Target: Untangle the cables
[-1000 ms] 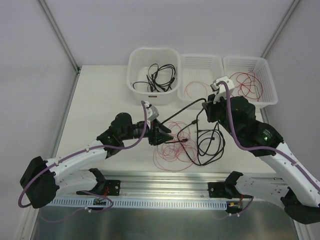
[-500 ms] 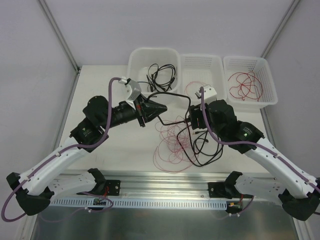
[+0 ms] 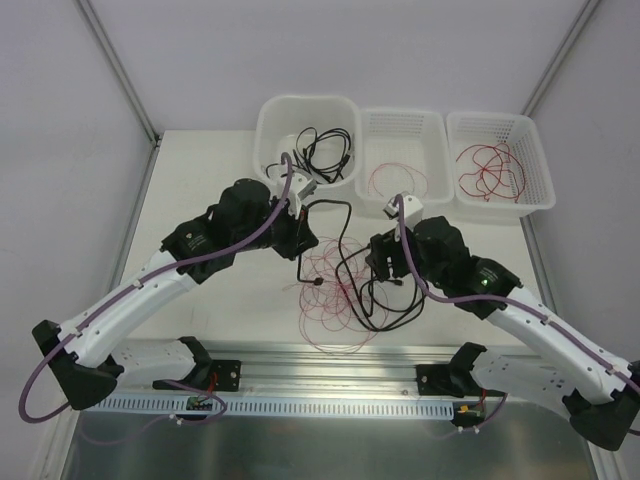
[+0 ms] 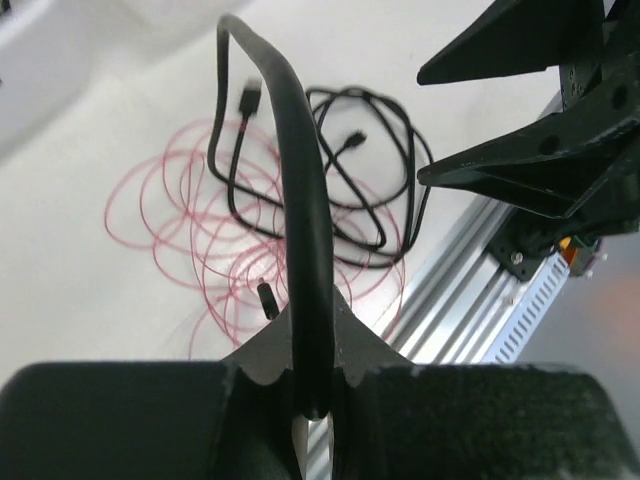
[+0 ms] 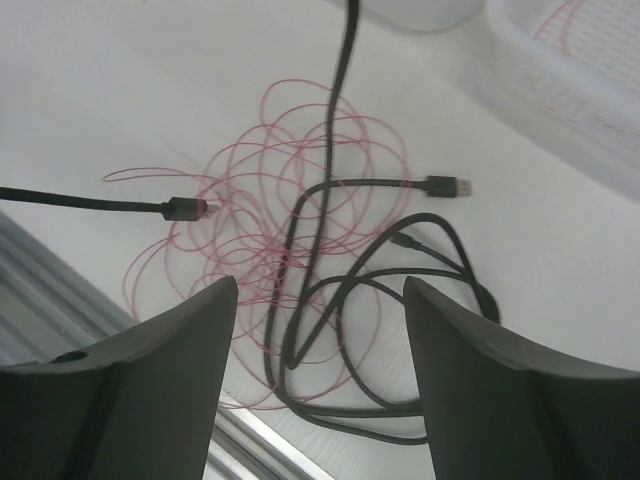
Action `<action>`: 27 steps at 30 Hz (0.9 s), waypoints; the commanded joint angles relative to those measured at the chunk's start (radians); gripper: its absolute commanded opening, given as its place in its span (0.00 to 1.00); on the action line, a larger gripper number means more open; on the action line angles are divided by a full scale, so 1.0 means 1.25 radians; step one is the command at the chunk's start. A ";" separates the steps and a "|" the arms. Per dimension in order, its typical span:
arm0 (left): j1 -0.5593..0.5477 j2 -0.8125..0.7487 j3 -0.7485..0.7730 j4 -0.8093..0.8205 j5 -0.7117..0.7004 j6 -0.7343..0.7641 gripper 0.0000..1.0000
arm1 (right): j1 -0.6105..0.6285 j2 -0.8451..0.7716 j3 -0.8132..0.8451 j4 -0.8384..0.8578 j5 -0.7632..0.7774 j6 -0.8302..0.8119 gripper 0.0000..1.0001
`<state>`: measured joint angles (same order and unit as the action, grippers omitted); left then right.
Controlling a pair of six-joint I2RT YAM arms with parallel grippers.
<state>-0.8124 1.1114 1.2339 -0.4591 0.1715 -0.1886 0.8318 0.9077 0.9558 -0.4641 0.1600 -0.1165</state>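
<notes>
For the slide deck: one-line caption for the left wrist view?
Left gripper shut on a black cable that arches above the red wire loops on the table.

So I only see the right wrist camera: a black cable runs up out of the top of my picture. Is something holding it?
Observer: Yes. The left gripper is shut on that black cable, holding it up.
Operator: Are there cables anywhere else?
Observer: A white tub at the back holds more black cables.
Operator: Any red ones there?
Observer: Not in the tub, but the far right basket holds red wires.
</notes>
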 commanded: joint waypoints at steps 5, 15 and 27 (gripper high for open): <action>-0.007 -0.024 0.035 -0.072 -0.001 -0.056 0.00 | 0.021 0.023 -0.170 0.319 -0.233 0.078 0.68; -0.007 -0.062 0.039 -0.072 0.053 -0.096 0.00 | 0.086 0.163 -0.250 0.575 -0.322 0.043 0.67; -0.007 -0.242 0.061 0.044 -0.111 -0.031 0.00 | 0.084 0.089 -0.277 0.460 -0.134 0.010 0.63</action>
<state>-0.8127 0.8680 1.2713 -0.5434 0.1143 -0.2680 0.9375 1.1065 0.6079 0.1482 -0.1272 -0.0788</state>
